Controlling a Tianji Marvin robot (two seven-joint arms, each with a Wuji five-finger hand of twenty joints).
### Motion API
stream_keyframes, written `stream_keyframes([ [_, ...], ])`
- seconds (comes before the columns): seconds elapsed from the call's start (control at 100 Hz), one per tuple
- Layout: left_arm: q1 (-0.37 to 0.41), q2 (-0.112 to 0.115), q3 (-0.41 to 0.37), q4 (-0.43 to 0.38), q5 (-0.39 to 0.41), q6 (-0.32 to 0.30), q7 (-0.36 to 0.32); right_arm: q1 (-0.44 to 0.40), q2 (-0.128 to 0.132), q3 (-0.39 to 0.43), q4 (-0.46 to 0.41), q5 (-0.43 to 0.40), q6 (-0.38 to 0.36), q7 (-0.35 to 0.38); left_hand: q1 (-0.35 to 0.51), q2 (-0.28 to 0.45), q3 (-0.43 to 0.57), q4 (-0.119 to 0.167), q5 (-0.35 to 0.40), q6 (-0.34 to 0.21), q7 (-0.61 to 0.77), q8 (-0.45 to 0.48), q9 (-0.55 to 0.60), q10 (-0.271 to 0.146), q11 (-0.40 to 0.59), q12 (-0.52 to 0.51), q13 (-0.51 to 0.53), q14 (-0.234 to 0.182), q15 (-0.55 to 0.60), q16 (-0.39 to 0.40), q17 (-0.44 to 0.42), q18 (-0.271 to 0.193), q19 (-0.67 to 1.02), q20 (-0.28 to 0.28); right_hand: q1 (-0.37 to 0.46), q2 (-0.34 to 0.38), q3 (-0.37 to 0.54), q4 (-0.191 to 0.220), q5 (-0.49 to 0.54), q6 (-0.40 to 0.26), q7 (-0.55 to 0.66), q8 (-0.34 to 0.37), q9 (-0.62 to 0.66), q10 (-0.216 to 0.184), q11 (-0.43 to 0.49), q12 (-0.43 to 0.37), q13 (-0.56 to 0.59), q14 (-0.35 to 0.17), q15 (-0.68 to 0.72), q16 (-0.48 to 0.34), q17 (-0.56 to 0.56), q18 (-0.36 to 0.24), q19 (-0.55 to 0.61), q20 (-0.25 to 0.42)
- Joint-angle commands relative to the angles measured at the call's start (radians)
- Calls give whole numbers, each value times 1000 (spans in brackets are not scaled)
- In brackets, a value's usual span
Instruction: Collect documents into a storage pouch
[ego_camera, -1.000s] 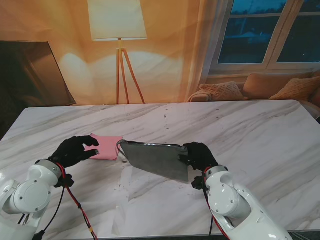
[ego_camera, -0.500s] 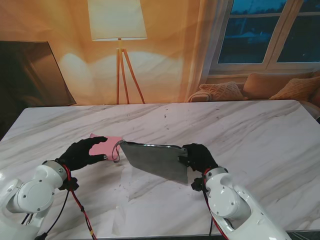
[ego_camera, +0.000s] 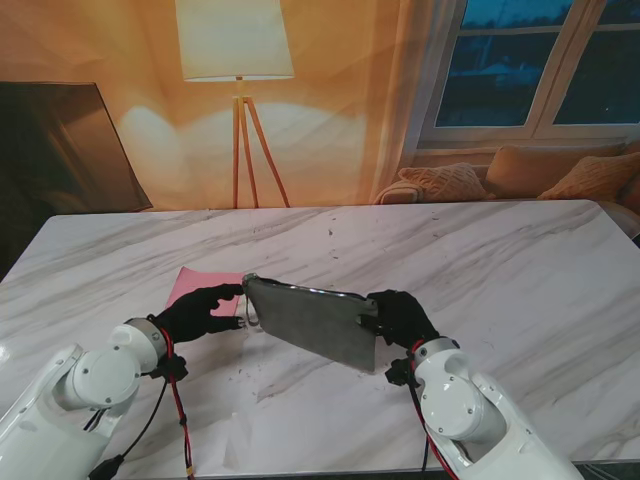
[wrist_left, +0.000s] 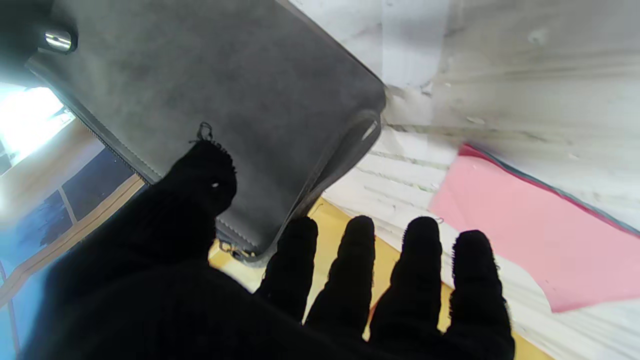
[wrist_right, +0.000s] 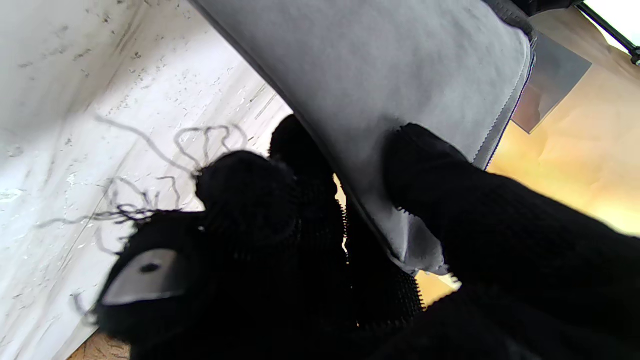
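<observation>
While the right hand (ego_camera: 398, 314) gripped one grey pouch (ego_camera: 312, 320) tilted off the tabletop (ego_camera: 500, 260), the left hand (ego_camera: 200, 312), fingers spread, covered part of one pink document (ego_camera: 198, 284). Left wrist: document (wrist_left: 540, 225) lay flat beside pouch (wrist_left: 225, 100). Right wrist: thumb (wrist_right: 440, 185) clamped pouch (wrist_right: 400, 75).

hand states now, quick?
Left hand: open, fingers spread, holding nothing, at the grey felt pouch's top left corner.
Right hand: shut on the pouch's edge.

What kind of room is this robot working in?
It looks like a living room, or a set dressed as one: a floor lamp by the wall, a sofa with cushions under a window, and a marble table.
</observation>
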Motion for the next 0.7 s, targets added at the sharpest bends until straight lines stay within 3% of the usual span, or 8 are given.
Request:
stream_keyframes([
  [0.0, -17, -10, 19, 16, -3, 9, -17, -6, 2, 0, -3, 2, -3, 20, -26, -11, 15, 1, -34, -1, -2, 3, -48, -27, -13, -21, -36, -25, -13, -12, -7, -31, -14, 16, 61, 44, 7, 34, -5, -71, 10, -2, 3, 66, 14, -11, -17, 11, -12, -11, -22, -80, 125, 7],
  [0.23, -73, -25, 83, 76, -28, -1, 38, -13, 5, 4, -5, 2, -15, 31, -22, -20, 46, -3, -36, 0, 12, 9, -53, -22, 15, -17, -39, -22, 2, -12, -5, -34, 14, 28, 65, 45, 3, 37, -7, -86, 14, 0, -1, 62, 8, -19, -23, 11, -22, -10, -31, -76, 116, 11],
  [0.41, -72, -36, 81, 79, -15, 12, 92, -17, 6, 8, -7, 0, -23, 30, -22, -21, 62, -7, -22, 27, 46, 27, -59, -10, 48, 6, -33, -5, 40, 13, -16, -38, 61, 41, 67, 43, 4, 38, -2, -88, 19, 2, 1, 62, 8, -22, -23, 11, -24, -9, -32, -74, 113, 13],
  [0.69, -65, -47, 49, 91, 39, 1, 169, -29, 12, 10, -17, -9, -58, 41, -34, -39, 85, -7, -109, 78, -18, 1, -97, -8, 46, 13, -52, -16, 39, 12, -24, -42, 65, 31, 70, 36, 10, 39, 6, -98, 28, 6, 5, 62, 8, -24, -23, 11, -25, -6, -32, -72, 111, 17],
])
